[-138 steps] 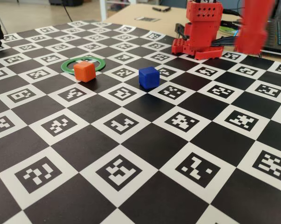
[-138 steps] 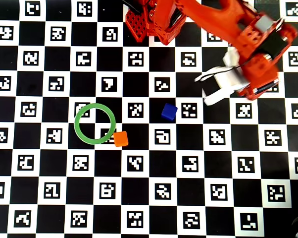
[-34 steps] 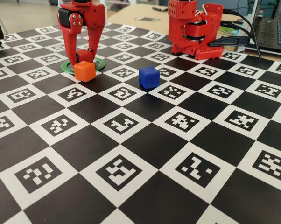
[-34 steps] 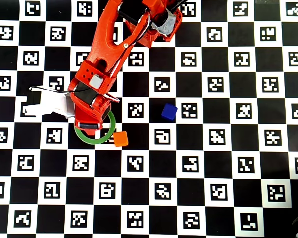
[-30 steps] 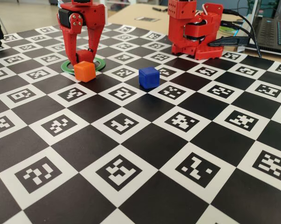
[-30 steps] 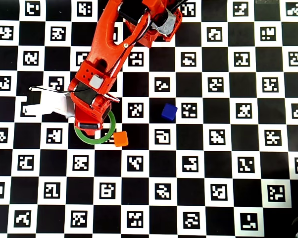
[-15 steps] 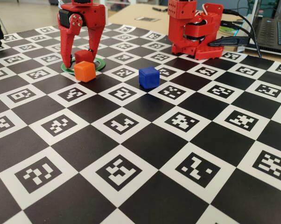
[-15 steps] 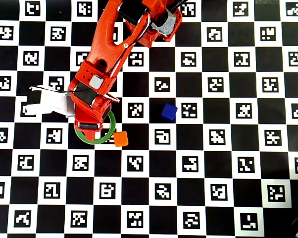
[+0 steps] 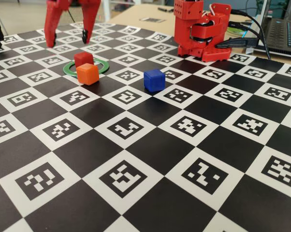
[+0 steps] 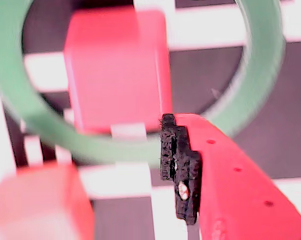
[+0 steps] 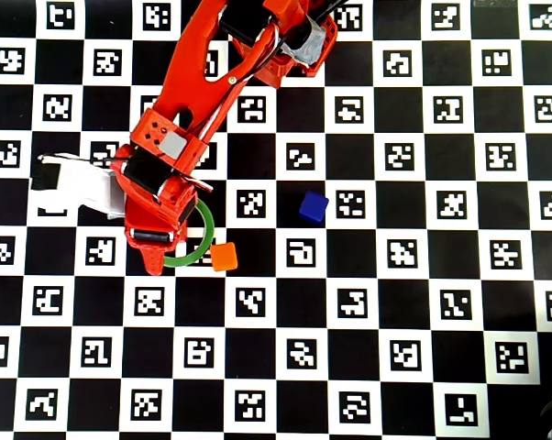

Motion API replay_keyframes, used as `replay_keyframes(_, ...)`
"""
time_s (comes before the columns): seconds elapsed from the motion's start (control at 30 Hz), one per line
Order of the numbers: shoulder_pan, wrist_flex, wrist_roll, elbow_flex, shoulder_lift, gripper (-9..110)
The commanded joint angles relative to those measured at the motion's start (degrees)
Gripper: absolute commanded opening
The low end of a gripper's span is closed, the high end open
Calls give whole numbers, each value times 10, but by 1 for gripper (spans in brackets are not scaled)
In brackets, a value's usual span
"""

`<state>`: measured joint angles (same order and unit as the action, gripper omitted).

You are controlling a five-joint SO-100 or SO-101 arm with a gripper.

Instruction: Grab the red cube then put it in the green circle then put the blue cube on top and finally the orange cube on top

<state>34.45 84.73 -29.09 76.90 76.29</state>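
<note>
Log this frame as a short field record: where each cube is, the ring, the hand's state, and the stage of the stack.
red cube: on the board inside the ring, released
ring: flat on the board, around the red cube
orange cube: just outside the ring, in front of it in the fixed view
blue cube: alone, right of the ring in the fixed view
hand: open, empty, raised above the ring
stage: red placed; blue and orange not stacked

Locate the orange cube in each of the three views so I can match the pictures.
Fixed view: the orange cube is at upper left, just in front of the green circle.
Wrist view: the blurred reddish block at bottom left, outside the ring, appears to be it.
Overhead view: left of centre, beside the ring's lower right.
Shared landmark: the green circle.
</note>
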Motion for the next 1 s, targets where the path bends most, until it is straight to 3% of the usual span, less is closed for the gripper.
replay_keyframes(0.0, 2, 83, 3, -103, 78, 40)
replay_keyframes(0.23, -23, 175, 63, -66, 161, 40)
replay_keyframes(0.63, -180, 85, 138, 221, 297, 40)
replay_keyframes(0.97, -354, 37, 289, 296, 296, 45)
